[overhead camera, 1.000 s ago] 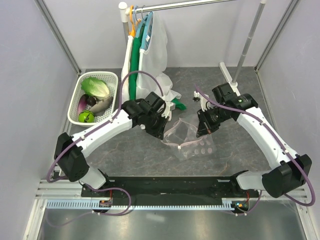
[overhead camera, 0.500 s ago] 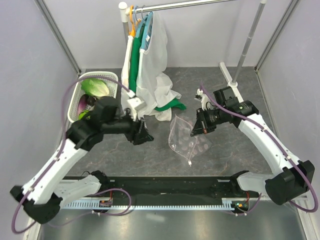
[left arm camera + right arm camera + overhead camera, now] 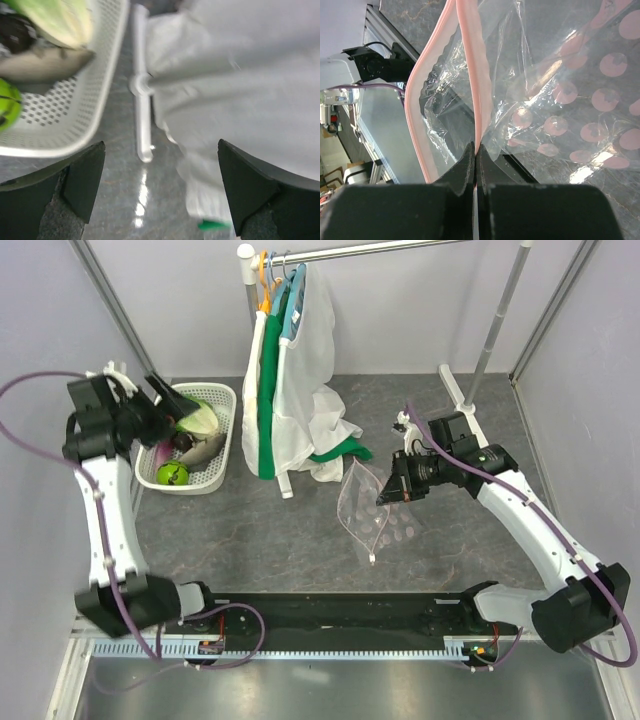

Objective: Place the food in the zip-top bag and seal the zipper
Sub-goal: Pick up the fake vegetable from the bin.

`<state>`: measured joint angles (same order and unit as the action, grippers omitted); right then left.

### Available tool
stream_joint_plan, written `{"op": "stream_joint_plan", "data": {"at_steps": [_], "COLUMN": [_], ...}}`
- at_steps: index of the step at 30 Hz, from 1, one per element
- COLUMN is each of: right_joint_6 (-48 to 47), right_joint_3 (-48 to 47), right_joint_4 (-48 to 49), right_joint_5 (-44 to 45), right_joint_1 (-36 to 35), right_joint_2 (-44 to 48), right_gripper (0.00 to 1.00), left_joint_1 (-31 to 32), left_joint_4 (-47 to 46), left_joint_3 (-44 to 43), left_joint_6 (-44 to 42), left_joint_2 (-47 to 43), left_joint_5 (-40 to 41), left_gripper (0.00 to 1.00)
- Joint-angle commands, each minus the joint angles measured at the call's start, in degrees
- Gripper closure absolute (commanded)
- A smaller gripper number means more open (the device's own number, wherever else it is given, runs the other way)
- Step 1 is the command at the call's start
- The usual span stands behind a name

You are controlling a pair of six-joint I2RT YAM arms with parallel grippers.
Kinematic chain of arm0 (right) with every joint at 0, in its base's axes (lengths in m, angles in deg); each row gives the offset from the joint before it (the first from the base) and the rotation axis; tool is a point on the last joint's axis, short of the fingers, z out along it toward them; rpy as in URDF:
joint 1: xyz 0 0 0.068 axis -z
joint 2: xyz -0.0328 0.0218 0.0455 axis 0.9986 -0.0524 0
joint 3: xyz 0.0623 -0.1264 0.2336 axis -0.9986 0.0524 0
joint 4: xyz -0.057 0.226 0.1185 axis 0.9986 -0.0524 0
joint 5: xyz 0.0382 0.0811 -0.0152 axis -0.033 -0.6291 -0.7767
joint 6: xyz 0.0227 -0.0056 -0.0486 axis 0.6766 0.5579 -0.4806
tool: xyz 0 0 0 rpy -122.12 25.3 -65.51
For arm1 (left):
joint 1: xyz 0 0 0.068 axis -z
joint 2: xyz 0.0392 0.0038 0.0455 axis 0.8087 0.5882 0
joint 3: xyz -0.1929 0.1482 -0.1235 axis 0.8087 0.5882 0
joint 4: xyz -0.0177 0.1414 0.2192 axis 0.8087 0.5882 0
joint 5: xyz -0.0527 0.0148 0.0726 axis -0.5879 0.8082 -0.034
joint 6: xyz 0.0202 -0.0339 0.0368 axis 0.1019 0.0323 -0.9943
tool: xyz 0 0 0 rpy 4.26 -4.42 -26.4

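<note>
The food (image 3: pixel 188 432) sits in the basket (image 3: pixel 205 487) at far left; my left gripper (image 3: pixel 160 150), jaws spread, should centre over one piece while my right gripper (image 3: pixel 476 152) pinches the zip-top bag (image 3: pixel 372 512) by its zipper (image 3: pixel 469 60).

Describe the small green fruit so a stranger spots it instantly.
Find the white perforated plastic basket at the grey table's far left. In its near corner sits the small round bright-green fruit, the only green ball beside leafy lettuce, purple eggplant and a pale oblong vegetable.
</note>
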<state>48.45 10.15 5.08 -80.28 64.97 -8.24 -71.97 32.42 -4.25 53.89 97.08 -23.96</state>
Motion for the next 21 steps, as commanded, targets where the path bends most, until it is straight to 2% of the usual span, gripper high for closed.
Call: {"op": "stream_joint_plan", "data": {"at_steps": [1, 6, 9, 13, 16, 21], "right_joint_6": [0.5, 0.1, 0.4, -0.1, -0.3, -0.4], "right_joint_3": [-0.8, -1.6, -2.2, -2.6, -2.2, -1.0], "right_joint_4": [2.1, 2.2, 2.3, 2.3, 2.3, 2.5], "right_joint_5": [1.9, 2.4, 1.9, 1.4, 1.5, 2.4], "right_joint_1": [-0.3, -0.2, -0.2, -0.2, -0.2, -0.3], "right_joint_2": [1.0, -0.5, -1.5, -2.3, -2.6, -2.6], "right_gripper": [1.00, 1.00, 1.00, 1.00, 1.00, 1.00], "left_joint_1": [-0.6, 0.9, 1.6, 3.7, 5.7, 6.9], "left_joint_4": [2.3, 2.1, 1.8, 1.3, 1.4, 0.5], "left_joint_3": [-11.3, -21.6, -27.8, -38.1, -43.2, -46.1], "left_joint_6": [4.0, 3.8, 4.9, 4.2, 3.2, 4.0], "left_joint_2": [15.2, 31.3, 37.1, 48.1, 52.7, 59.7], "left_joint_5": [13.8, 29.6, 35.0, 40.0, 45.1, 47.1], "left_gripper": [0.00, 0.00, 0.00, 0.00, 0.00, 0.00]}}
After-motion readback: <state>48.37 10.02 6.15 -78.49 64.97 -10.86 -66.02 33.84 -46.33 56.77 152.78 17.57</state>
